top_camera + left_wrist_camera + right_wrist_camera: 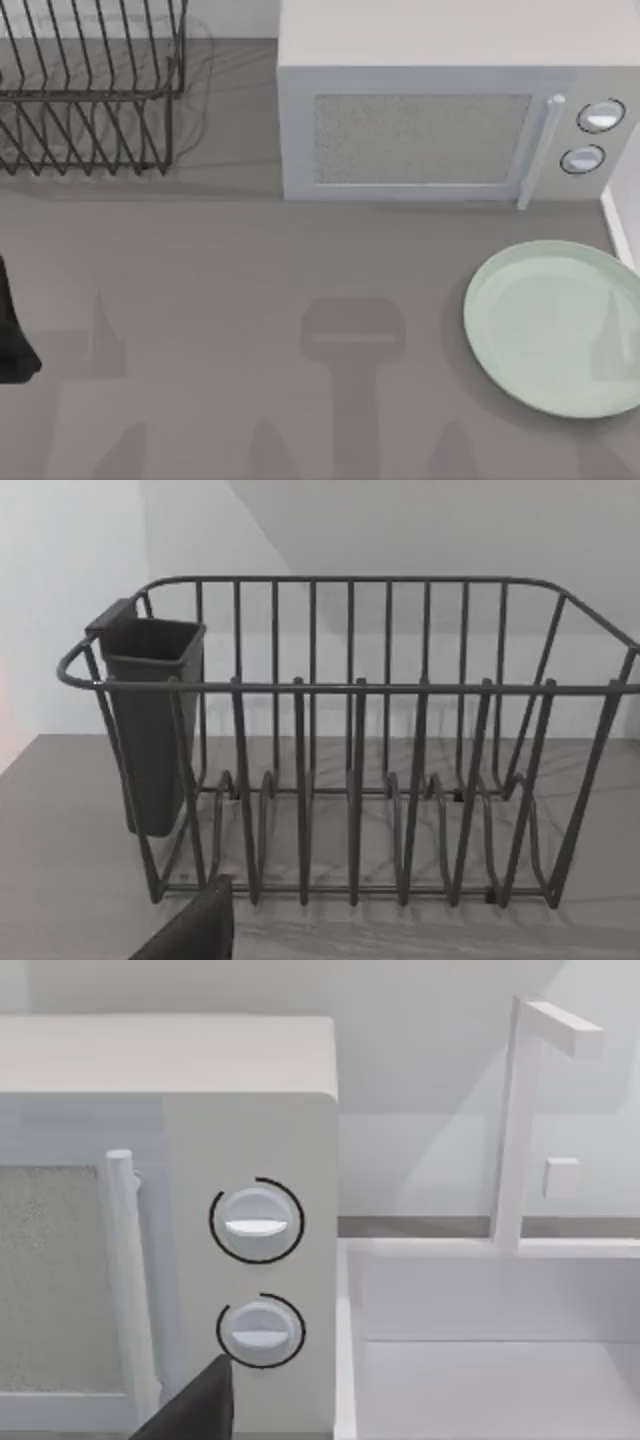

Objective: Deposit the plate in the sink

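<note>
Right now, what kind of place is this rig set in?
Likely a kitchen counter, in simulation. A microwave stands at the back, a wire dish rack at back left, and a sink with a tap lies beside the microwave. A plate lies on the counter's right.

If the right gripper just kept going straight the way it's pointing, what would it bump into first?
Probably the microwave, near its lower knob: the right wrist view faces that corner, with a dark piece of the gripper just below it. The sink sits alongside, so depth leaves some doubt.
</note>
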`<state>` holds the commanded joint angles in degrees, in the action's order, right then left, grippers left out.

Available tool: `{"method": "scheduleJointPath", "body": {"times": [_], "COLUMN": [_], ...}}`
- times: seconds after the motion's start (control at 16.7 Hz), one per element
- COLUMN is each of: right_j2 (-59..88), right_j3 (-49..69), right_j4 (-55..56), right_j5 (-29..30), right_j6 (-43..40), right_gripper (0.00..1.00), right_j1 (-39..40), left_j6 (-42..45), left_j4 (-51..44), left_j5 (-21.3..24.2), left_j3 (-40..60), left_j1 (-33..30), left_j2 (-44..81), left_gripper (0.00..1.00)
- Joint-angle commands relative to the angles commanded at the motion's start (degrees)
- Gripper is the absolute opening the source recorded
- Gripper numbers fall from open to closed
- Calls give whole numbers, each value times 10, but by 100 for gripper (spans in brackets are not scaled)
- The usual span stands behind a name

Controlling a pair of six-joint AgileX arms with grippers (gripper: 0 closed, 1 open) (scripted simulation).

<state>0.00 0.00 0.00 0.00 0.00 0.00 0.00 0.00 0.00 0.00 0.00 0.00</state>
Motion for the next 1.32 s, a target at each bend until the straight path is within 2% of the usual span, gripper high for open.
{"method": "scheduleJointPath", "body": {"times": [0.42,0.66,0.9,1.32], "right_j2": [6,90,265,672], "right_j3": [6,82,220,525], "right_j4": [-4,-62,-167,-396], "right_j5": [0,0,0,0], "right_j6": [2,31,83,195], "right_gripper": [100,100,100,100], "right_j1": [2,30,80,190], "left_j6": [0,0,0,0], "left_j4": [0,0,0,0], "left_j5": [0,0,0,0], "left_j3": [0,0,0,0], "left_j1": [0,0,0,0], "left_j2": [0,0,0,0], "left_gripper": [100,100,100,100]}}
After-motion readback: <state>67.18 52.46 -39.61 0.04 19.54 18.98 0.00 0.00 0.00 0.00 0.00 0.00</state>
